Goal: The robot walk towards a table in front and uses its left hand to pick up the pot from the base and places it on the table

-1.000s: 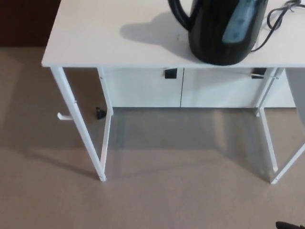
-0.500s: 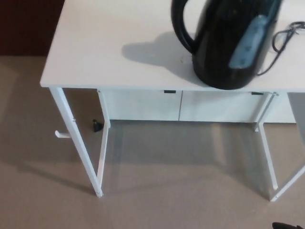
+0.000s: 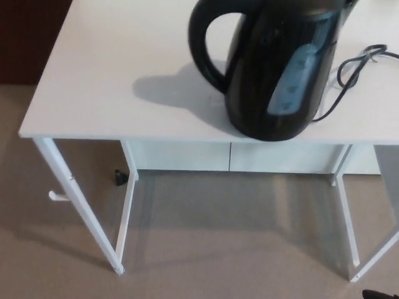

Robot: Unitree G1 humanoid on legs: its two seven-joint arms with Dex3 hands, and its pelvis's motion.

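A black electric kettle, the pot [image 3: 274, 68], stands upright near the front edge of the white table [image 3: 100, 81], right of centre. Its loop handle [image 3: 202, 47] points left and a bluish water window shows on its front. Its base is hidden under it. A black cord [image 3: 352, 68] curls away on the tabletop to the right. Only the tip of my right hand shows in the head view.
The table has thin white legs [image 3: 78, 205] and stands on beige carpet [image 3: 218, 249]. A white cabinet [image 3: 230, 156] sits behind, under the tabletop. A small black object [image 3: 120, 177] lies on the floor by the left legs. A dark tip [image 3: 380, 294] shows at the bottom right corner.
The whole picture has shifted: the table and pot now look bigger and lower in the frame, so the camera has come closer. The pot itself stays in place on the table.
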